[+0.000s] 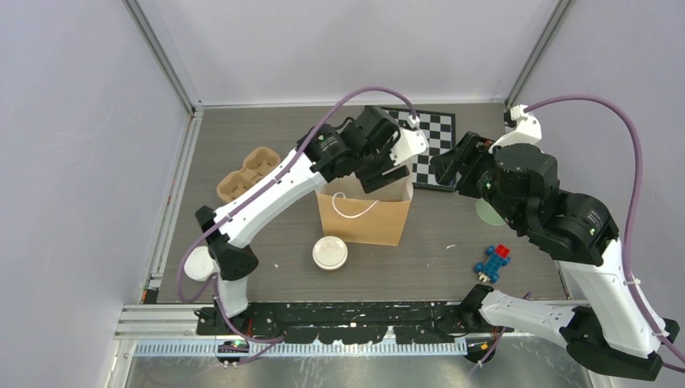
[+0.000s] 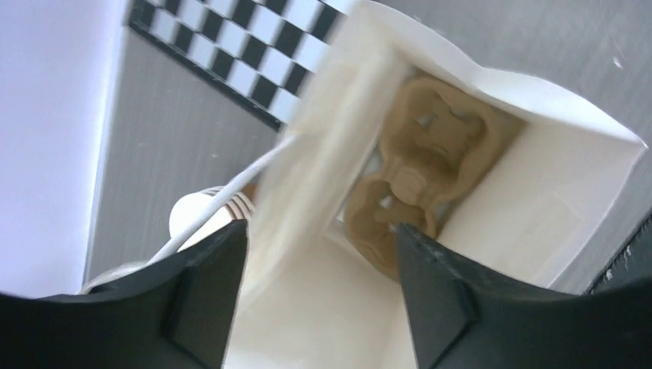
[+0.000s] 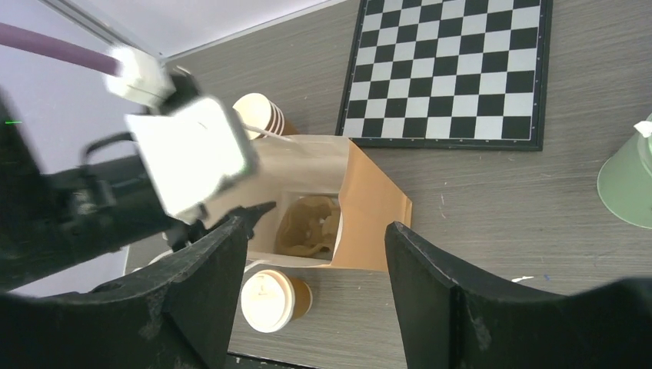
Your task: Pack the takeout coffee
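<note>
The takeout coffee, a tan cup with a white lid, stands on the table just in front of the brown paper bag; in the right wrist view it sits below the bag. The bag stands open with a tan pulp carrier at its bottom. My left gripper is open at the bag's mouth. My right gripper is open and empty, hovering right of the bag.
A stack of lidless cups stands behind the bag. A pulp cup carrier lies at the left, a loose white lid near the left edge. A chessboard lies at the back. A green cup and a blue-red toy sit at the right.
</note>
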`<state>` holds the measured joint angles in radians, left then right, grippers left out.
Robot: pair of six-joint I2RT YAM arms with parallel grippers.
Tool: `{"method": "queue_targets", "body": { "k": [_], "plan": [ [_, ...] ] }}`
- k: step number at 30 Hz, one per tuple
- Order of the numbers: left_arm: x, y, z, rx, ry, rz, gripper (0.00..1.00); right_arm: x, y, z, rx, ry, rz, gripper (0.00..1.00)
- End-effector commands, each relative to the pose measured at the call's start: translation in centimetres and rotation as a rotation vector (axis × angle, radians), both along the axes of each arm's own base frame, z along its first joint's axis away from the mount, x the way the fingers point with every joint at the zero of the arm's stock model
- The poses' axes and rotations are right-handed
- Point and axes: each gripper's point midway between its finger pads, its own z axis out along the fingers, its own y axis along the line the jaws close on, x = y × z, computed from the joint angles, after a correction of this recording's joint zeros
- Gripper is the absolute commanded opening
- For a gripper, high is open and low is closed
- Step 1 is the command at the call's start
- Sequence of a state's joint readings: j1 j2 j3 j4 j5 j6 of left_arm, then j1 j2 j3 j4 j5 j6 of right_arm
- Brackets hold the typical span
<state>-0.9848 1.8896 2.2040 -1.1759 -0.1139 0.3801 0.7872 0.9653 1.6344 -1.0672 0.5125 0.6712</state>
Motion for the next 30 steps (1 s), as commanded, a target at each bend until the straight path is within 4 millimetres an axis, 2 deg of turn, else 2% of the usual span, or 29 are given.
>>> {"method": "queue_targets", "body": {
  "k": [1,3,7,9,12,14,16,17,19,22,26,30],
  "plan": [
    [1.8,1.4,10.0,-0.355,-0.194,0.273,0.77,0.5,0.4,0.4,0.068,-0.016,-0.027,0.70],
    [2.1,2.9,11.3,-0.401,-0.220,0.363,0.87,0.7,0.9,-0.2,0.066,0.002,-0.018,0.70],
    [2.2,5.9,12.3,-0.440,-0.231,0.517,0.99,0.9,2.4,-1.6,0.038,0.052,0.032,0.70],
    [2.0,7.8,12.3,-0.481,-0.180,0.643,1.00,1.1,3.2,-2.2,0.019,0.073,0.060,0.69],
    [1.8,11.5,11.2,-0.514,-0.075,0.831,0.98,1.0,4.4,-3.0,-0.029,0.101,0.134,0.70],
    [1.5,13.8,10.1,-0.522,-0.003,0.913,0.94,0.7,5.3,-3.5,-0.056,0.117,0.201,0.71],
    [1.0,15.1,9.3,-0.538,0.036,0.942,0.91,0.3,6.2,-3.9,-0.072,0.130,0.269,0.71],
    [0.7,15.5,8.3,-0.535,0.063,0.959,0.90,0.0,6.6,-4.2,-0.077,0.141,0.295,0.72],
    [0.1,16.5,7.5,-0.574,0.117,0.991,0.87,-0.5,7.1,-5.0,-0.078,0.177,0.327,0.72],
    [-0.5,17.4,6.2,-0.612,0.177,1.036,0.84,-1.7,9.3,-5.7,-0.066,0.203,0.446,0.72],
    [-0.9,16.9,5.4,-0.675,0.243,1.021,0.82,-3.0,11.7,-5.9,-0.127,0.178,0.546,0.73],
    [-0.7,16.4,4.6,-0.780,0.375,1.045,0.81,-5.5,15.8,-6.0,-0.176,0.132,0.715,0.73]
  ]
}}
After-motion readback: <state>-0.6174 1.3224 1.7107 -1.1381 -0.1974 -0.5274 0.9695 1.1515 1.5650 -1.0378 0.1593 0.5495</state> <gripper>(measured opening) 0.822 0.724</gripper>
